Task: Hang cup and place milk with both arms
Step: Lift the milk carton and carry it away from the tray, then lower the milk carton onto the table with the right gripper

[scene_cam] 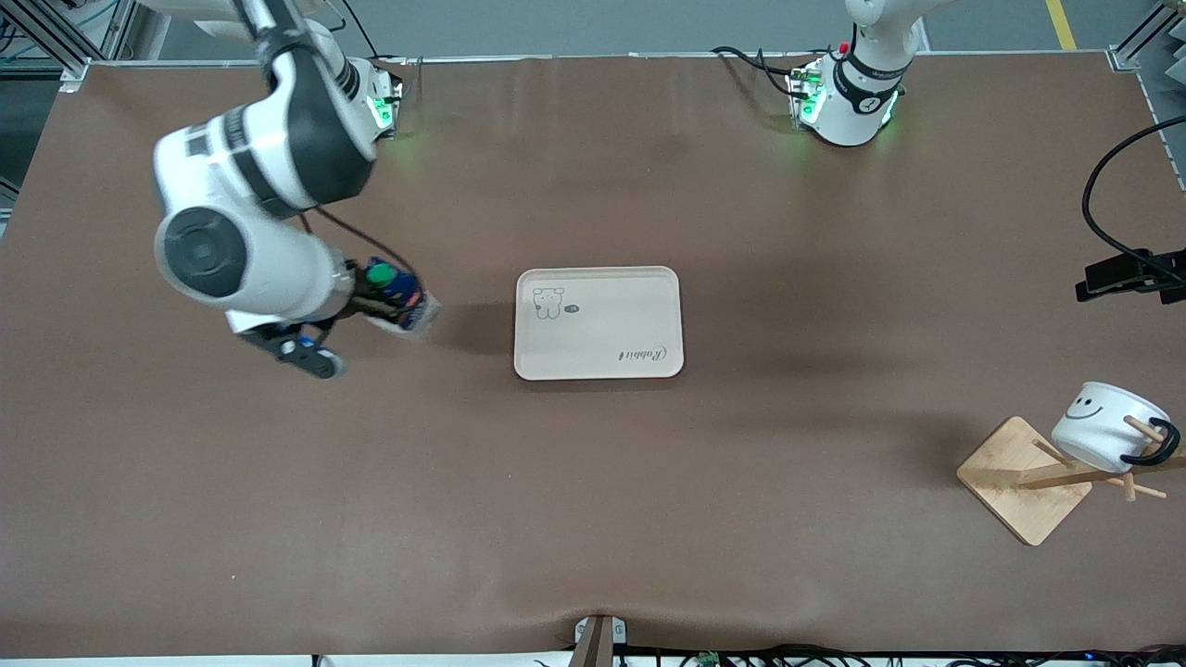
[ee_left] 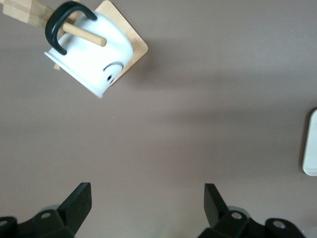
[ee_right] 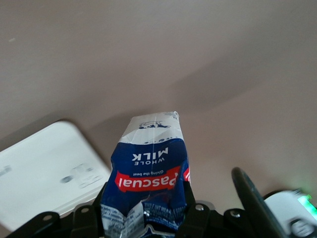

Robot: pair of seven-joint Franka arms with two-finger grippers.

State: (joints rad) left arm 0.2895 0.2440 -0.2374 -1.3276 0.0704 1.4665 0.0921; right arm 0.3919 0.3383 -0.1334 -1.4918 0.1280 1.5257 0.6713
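The white smiley cup [scene_cam: 1103,424] hangs by its black handle on a peg of the wooden rack [scene_cam: 1028,477] near the left arm's end of the table; it also shows in the left wrist view [ee_left: 91,54]. My left gripper [ee_left: 147,206] is open and empty, up over bare table; it shows at the right edge of the front view. My right gripper [scene_cam: 375,306] is shut on the dark-blue milk carton [scene_cam: 398,298], held tilted above the table toward the right arm's end, beside the tray. The carton [ee_right: 151,178] sits squeezed between the jaws in the right wrist view.
A cream tray [scene_cam: 599,322] with a small bear print lies at the table's middle; it also shows in the right wrist view [ee_right: 44,173], and its edge shows in the left wrist view [ee_left: 311,148]. My black left gripper [scene_cam: 1126,273] juts in at the left arm's end.
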